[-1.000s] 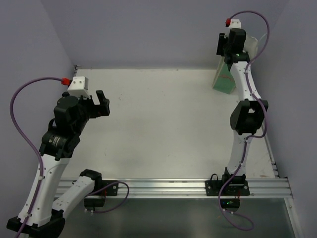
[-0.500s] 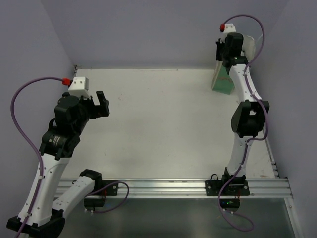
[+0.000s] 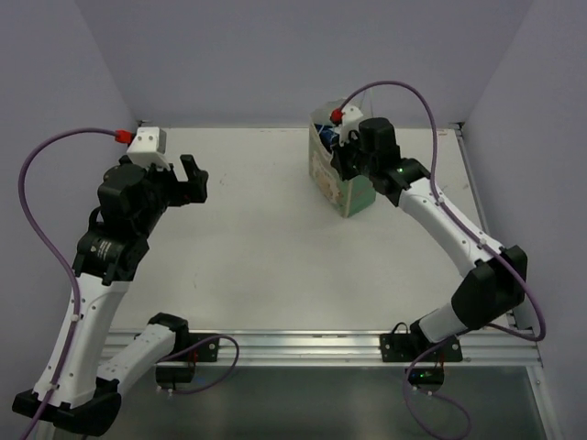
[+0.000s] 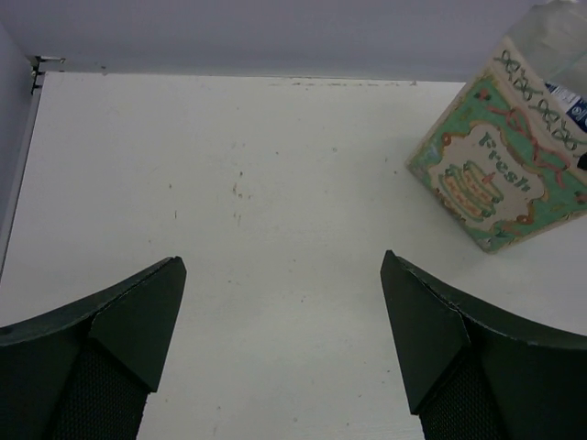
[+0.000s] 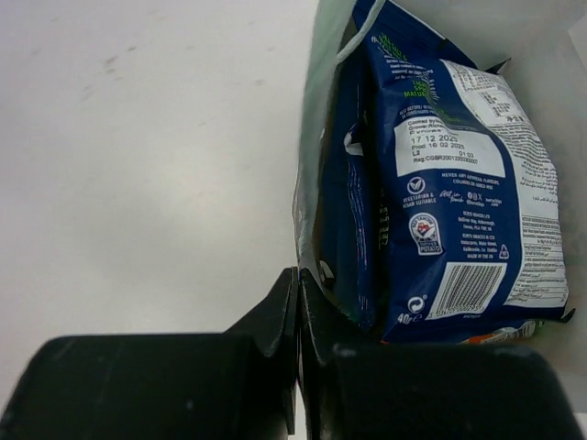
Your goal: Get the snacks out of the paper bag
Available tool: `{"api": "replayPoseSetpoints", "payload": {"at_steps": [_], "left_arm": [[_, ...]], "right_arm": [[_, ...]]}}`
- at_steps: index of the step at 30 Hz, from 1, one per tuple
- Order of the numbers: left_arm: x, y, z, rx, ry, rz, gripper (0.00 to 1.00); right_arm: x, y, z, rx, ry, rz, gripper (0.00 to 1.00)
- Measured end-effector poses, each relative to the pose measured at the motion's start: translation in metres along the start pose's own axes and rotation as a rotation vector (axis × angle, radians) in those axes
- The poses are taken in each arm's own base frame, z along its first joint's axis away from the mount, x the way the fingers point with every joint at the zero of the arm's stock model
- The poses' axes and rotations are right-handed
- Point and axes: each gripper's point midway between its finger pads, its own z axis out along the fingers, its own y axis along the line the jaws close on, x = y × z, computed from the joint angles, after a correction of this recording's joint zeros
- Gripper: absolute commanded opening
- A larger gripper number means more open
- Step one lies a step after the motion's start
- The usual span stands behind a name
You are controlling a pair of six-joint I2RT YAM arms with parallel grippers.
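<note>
In the overhead view, the paper bag (image 3: pixel 336 186) is seen standing on the white table (image 3: pixel 257 266) and leaning a little, its mint-green printed side turned toward the left arm. The right gripper (image 3: pixel 347 158) is placed at the bag's upper rim; its fingers are hidden there by the wrist, so their closure cannot be told from this view. The left gripper (image 3: pixel 192 177) is held well apart from the bag, above bare table, with its fingers spread. A purple cable (image 3: pixel 37 220) is looped beside the left arm, and a metal rail (image 3: pixel 303 346) is seen on the side of the table farthest from the bag. In the left wrist view, the wide spread of the left gripper (image 4: pixel 282 266) is confirmed, with nothing between its fingers (image 4: pixel 138 316). The bag (image 4: pixel 491 179) is shown ahead and off to one side, and the word "Fresh" can be read on its green face, a detail lost from above. In the right wrist view, the inside of the bag (image 5: pixel 308 174) is revealed: a blue-and-white packet (image 5: pixel 449 192) is stood on edge close to the near wall, with a darker blue edge (image 5: pixel 347 220) between it and that wall and an orange sliver (image 5: pixel 500 336) beneath. The right gripper (image 5: pixel 298 286) is pressed together, and the bag's near wall is pinched between its fingers. A white string handle (image 5: pixel 359 41) is curved over the packet's top.
</note>
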Motion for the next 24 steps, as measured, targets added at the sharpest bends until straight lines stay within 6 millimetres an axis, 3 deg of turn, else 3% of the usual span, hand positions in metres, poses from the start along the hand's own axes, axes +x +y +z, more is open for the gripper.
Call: {"api": "replayPoseSetpoints", "payload": {"at_steps": [3, 6, 10, 11, 16, 18, 21, 24], "left_arm": [[-0.004, -0.004, 0.003, 0.016, -0.001, -0.005, 0.96], [-0.006, -0.008, 0.006, 0.031, -0.002, -0.007, 0.96], [-0.007, -0.012, 0.007, 0.051, 0.001, -0.024, 0.96], [-0.007, -0.013, 0.007, 0.056, 0.001, -0.027, 0.95], [-0.007, -0.016, 0.007, 0.069, 0.002, -0.033, 0.96], [-0.008, -0.016, 0.007, 0.071, 0.001, -0.034, 0.96], [-0.01, -0.017, 0.006, 0.073, -0.005, -0.038, 0.96], [-0.013, -0.019, 0.004, 0.08, -0.01, -0.045, 0.96]], "right_arm": [[0.01, 0.047, -0.02, -0.095, 0.003, 0.001, 0.0], [0.015, 0.081, -0.033, -0.161, 0.006, 0.008, 0.01], [0.019, 0.107, -0.045, -0.227, 0.02, 0.038, 0.31], [0.02, 0.108, -0.047, -0.231, 0.024, 0.048, 0.49], [0.015, 0.104, -0.059, -0.214, 0.054, 0.058, 0.75], [-0.003, 0.099, -0.07, -0.189, 0.028, 0.049, 0.8], [-0.037, 0.083, -0.091, -0.13, -0.051, 0.031, 0.8], [-0.068, 0.051, -0.115, -0.044, -0.138, 0.021, 0.76]]}}
